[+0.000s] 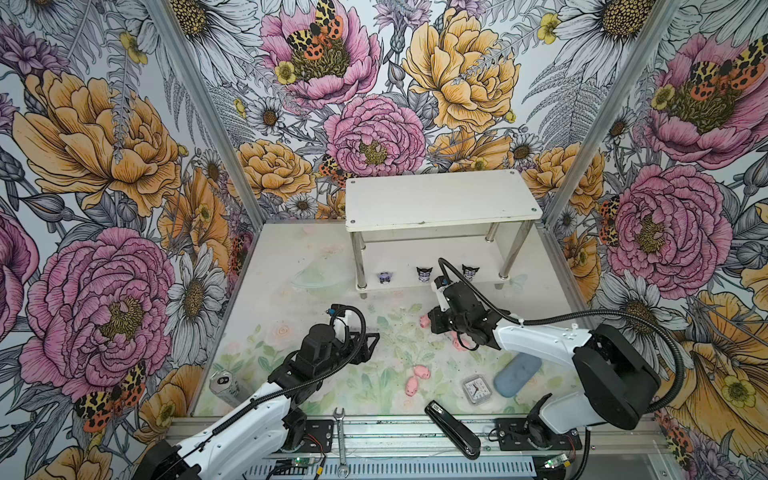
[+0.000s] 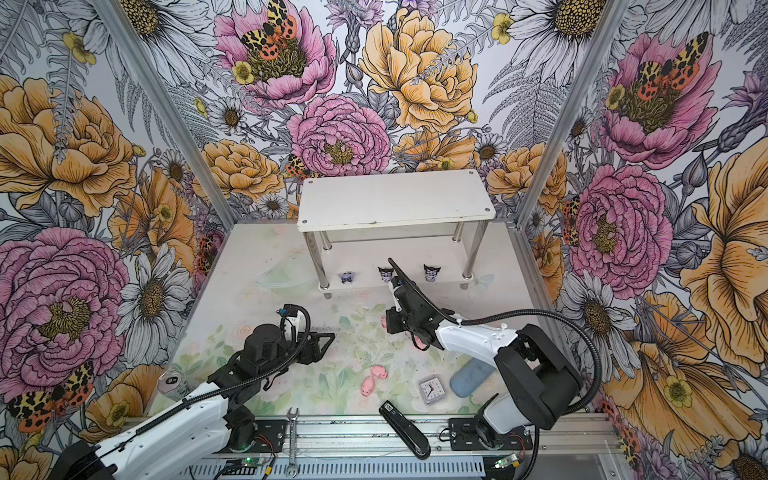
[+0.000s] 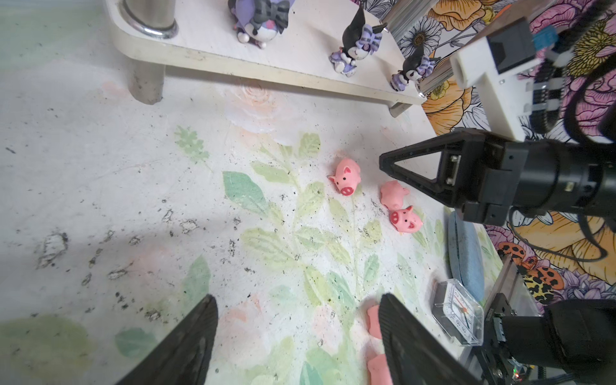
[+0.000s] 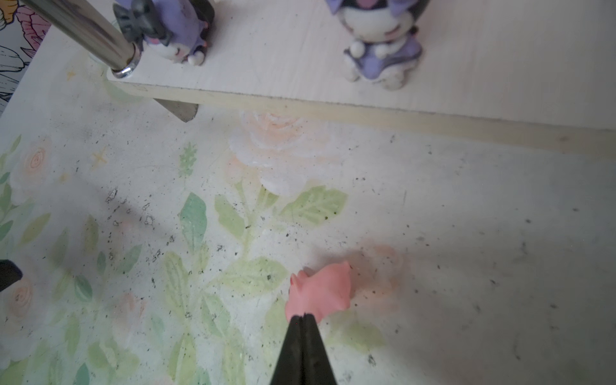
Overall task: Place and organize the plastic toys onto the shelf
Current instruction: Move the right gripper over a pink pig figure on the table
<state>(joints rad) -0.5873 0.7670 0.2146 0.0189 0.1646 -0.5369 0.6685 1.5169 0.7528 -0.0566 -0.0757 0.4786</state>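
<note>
- In both top views, you have the shelf (image 1: 440,199) (image 2: 395,203) standing at the back of the table (image 1: 291,257), with three figurines (image 1: 384,277) (image 1: 424,274) (image 1: 470,272) in a row on its lower board.
- In a top view, your right claw (image 1: 432,323) hangs low in front of the shelf, with one pig (image 1: 424,321) just beside its tip. Another pig (image 1: 459,344) peeks out from under that arm.
- In a top view, two pigs (image 2: 379,371) (image 2: 368,386) lie touching each other on the table, between your arms and near the clock (image 2: 430,390) and the stapler (image 2: 405,430). Your left claw (image 2: 328,338) hovers well apart from the shelf.
- In the left wrist view, your left claw (image 3: 296,300) stands wide apart, with only table between its fingers (image 3: 186,343). Two pigs (image 3: 375,321) (image 3: 378,370) are partly hidden behind one finger. Three pigs (image 3: 346,176) (image 3: 393,195) (image 3: 406,218) lie near your right claw (image 3: 386,163), and the blue case (image 3: 466,253) lies beside the clock (image 3: 458,313).
- In the right wrist view, your right claw (image 4: 301,316) is pressed together with nothing between its fingers. A blurred pig (image 4: 320,293) sits right at the tips, on the table in front of the shelf (image 4: 366,113). You cannot tell whether it touches them.
</note>
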